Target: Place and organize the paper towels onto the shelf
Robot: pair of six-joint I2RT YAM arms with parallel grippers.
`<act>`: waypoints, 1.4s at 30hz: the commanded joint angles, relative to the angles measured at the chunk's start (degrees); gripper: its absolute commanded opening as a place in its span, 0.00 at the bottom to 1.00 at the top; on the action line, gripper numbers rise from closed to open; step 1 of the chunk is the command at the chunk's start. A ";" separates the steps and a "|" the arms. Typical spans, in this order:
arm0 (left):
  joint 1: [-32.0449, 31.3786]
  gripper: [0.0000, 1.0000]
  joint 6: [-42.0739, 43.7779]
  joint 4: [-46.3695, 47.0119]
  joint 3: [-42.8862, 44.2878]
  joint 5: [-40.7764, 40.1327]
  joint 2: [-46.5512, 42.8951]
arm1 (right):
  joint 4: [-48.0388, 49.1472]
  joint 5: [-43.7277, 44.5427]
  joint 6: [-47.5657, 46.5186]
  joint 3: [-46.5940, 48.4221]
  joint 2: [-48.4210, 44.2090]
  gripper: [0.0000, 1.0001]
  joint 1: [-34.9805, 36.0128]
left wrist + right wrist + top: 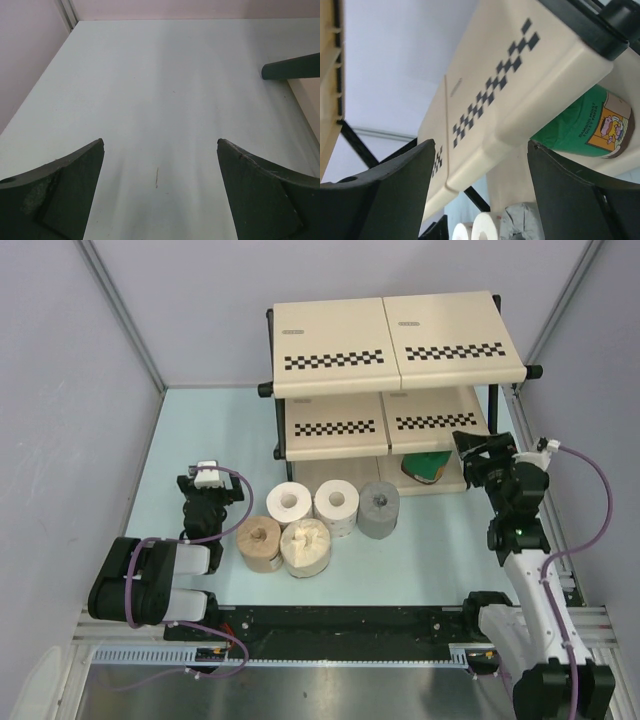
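- On shelf (pixel 400 335) bottom tier, 3 o'clock end: green roll (pixel 425 466).
- Right gripper (pixel 468 457): spread, empty, at green roll's 3 o'clock.
- Five rolls (pixel 335 505): clustered on table (pixel 200 430), shelf's 7 o'clock.
- Left gripper (pixel 160 145): spread, empty, cluster's 9 o'clock.

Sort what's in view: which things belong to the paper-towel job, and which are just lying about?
Job: shelf; green roll on its bottom tier; white roll, second white roll, grey roll, tan-brown roll, cream roll on the table.
Not the job: black rail, grey walls.
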 commanded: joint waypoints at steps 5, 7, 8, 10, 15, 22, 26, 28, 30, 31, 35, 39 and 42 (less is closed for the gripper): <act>0.25 1.00 -0.37 2.21 0.72 1.20 -0.76 | -17.73 5.49 -16.30 -0.56 -15.68 0.77 11.35; 0.25 1.00 -0.37 2.12 0.72 1.20 -0.85 | -22.28 9.98 -18.43 -0.47 -17.00 0.76 18.11; 0.25 1.00 -0.28 2.12 0.72 1.20 -0.85 | -23.71 14.87 -19.31 -0.47 -17.01 0.75 21.09; 0.25 1.00 -0.37 2.21 0.72 1.20 -0.85 | -26.26 20.08 -20.99 -0.47 -15.61 0.75 29.41; 0.25 1.00 -0.37 2.12 0.72 1.20 -0.85 | -24.78 34.95 -22.05 -0.29 -7.35 0.80 44.57; 0.25 1.00 -0.28 2.21 0.72 1.20 -0.76 | -18.90 40.48 -17.22 0.06 4.26 0.78 48.10; 0.25 1.00 -0.37 2.21 0.72 1.20 -0.77 | -16.61 41.47 -17.47 0.15 6.90 0.78 48.37; 0.25 1.00 -0.37 2.12 0.72 1.20 -0.85 | -15.82 41.12 -17.74 0.15 8.30 0.78 48.28; 0.25 1.00 -0.37 2.12 0.72 1.20 -0.76 | -15.55 40.68 -17.83 0.06 9.62 0.78 48.02; 0.25 1.00 -0.28 2.12 0.72 1.20 -0.85 | -15.46 40.41 -17.74 0.15 9.97 0.78 47.93; 0.25 1.00 -0.37 2.12 0.72 1.20 -0.76 | -15.55 39.62 -17.48 0.15 11.56 0.77 47.05; 0.33 1.00 -0.37 2.12 0.72 1.20 -0.85 | -16.34 38.04 -16.86 0.06 13.40 0.73 45.56; 0.25 1.00 -0.28 2.12 0.72 1.20 -0.85 | -16.51 37.69 -16.42 0.15 15.42 0.71 45.55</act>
